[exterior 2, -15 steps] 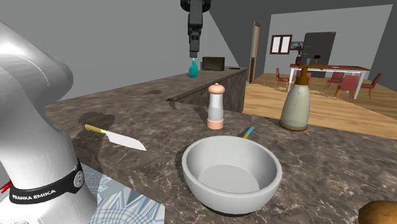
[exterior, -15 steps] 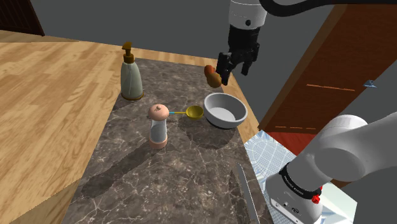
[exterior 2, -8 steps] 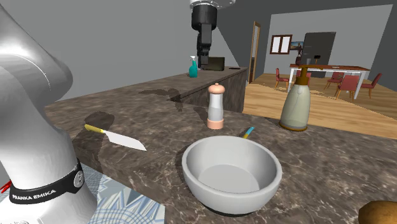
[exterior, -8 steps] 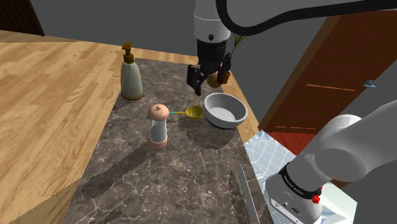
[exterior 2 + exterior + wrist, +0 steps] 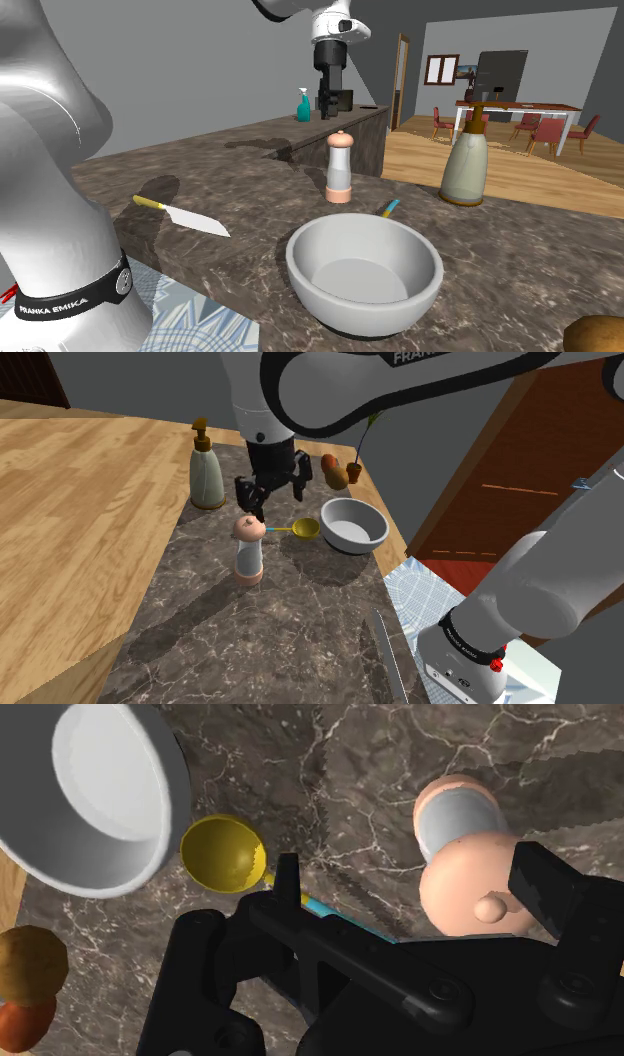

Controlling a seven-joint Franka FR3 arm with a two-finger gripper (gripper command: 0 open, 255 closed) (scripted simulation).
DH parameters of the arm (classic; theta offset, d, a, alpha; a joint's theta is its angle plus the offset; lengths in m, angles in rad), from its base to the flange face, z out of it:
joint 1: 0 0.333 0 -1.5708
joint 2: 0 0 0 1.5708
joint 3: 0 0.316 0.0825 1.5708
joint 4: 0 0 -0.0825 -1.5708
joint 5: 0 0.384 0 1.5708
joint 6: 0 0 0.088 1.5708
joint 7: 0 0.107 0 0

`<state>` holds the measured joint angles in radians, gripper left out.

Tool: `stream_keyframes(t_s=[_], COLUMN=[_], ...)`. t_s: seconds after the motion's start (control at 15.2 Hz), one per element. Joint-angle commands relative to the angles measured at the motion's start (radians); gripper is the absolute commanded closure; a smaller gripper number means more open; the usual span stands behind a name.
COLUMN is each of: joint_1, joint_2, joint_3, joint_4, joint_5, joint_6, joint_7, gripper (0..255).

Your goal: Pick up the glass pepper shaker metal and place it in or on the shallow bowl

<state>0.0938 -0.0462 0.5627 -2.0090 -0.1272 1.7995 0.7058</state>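
approach: claw (image 5: pixel 271 487) spread above the shaker (image 5: pixel 249 550), holding nothing.
shaker upright on the tabletop (image 5: pixel 300 617), near the bowl (image 5: pixel 345 542); centre it between the fingers, descend straight, pinch below the cap.

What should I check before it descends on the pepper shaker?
1. Gripper open: ok.
2. Centred over the pepper shaker: not ok; in the wrist view it sits nearer one finger.
3. Shaker upright, nothing touching it: ok.
4. Bowl empty: ok.
5. Yellow spoon apart from the shaker: ok; it lies between the shaker and the bowl.
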Motion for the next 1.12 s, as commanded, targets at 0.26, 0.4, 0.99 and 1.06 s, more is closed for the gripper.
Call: stream_keyframes(t_s=[0.26, 0.4, 0.99, 1.06], joint_1=[0.056, 0.054, 0.049, 0.049], joint_2=[0.211, 0.213, 0.223, 0.223], joint_3=[0.039, 0.036, 0.031, 0.031], joint_4=[0.135, 0.111, 0.060, 0.060], joint_5=[-0.117, -0.121, -0.132, -0.132], joint_6=[0.017, 0.043, 0.101, 0.101], joint_7=[0.127, 0.130, 0.137, 0.137], gripper=[0, 0, 0, 0])
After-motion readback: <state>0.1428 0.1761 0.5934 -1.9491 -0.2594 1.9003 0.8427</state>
